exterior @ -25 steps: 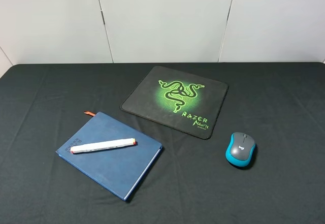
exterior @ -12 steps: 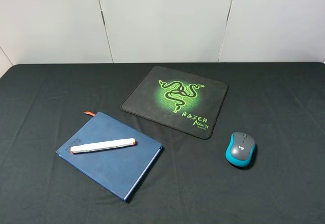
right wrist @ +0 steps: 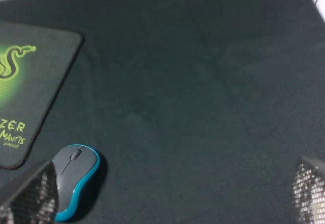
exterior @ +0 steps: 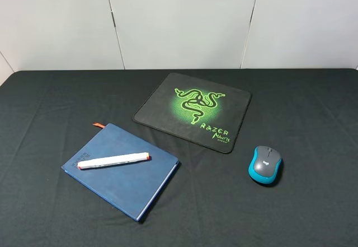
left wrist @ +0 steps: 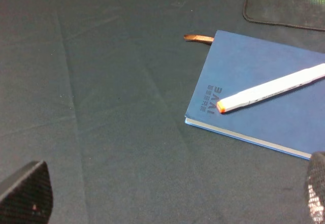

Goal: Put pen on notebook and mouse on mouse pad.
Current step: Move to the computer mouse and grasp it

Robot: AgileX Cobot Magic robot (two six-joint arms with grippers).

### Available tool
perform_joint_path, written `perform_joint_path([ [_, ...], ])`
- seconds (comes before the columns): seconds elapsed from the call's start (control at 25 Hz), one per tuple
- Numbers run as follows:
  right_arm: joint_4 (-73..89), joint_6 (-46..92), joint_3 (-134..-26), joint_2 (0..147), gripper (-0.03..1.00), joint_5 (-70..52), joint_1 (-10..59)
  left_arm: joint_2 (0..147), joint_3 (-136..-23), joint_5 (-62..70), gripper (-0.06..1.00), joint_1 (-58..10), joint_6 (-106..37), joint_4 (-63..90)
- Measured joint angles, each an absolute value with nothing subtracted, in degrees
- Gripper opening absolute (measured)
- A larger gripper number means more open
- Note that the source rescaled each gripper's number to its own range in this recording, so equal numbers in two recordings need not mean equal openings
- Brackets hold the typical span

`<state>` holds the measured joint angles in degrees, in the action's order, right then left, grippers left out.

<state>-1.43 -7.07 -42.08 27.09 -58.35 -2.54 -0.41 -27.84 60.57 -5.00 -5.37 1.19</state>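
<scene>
Right wrist: fingers [right wrist: 30, 198] wide, empty; mouse [right wrist: 76, 179] beside one finger, likely light, hard, slick; pinch teal sides.

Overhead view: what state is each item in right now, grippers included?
Notebook: closed, flat on the table.
Pen: lying flat on the notebook's cover.
Mouse pad: flat on the table, nothing on it.
Mouse: upright on the table beside the mouse pad, not on it, not held.
Left gripper: open, empty.
Right gripper: open, empty.
</scene>
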Motion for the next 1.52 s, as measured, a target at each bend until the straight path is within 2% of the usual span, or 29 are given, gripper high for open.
perform_joint_path([
  [0.16,0.0,-5.4,-49.3,40.6,1.0,-58.3,-2.1,-0.4,-27.8,60.6,1.0,-5.0,-5.4,1.2],
  [0.32,0.7,-4.2,-53.3,51.5,1.0,-58.3,2.8,-0.4,-27.8,60.5,1.0,-5.0,-5.4,1.2],
  [1.0,0.9,-22.1,-54.2,83.6,1.0,-53.1,17.2,-0.4,-27.8,60.5,1.0,-5.0,-5.4,1.2],
  [1.52,2.4,-24.7,-54.2,97.8,1.0,-48.4,18.3,-0.4,-27.8,60.5,1.0,-5.0,-5.4,1.2],
])
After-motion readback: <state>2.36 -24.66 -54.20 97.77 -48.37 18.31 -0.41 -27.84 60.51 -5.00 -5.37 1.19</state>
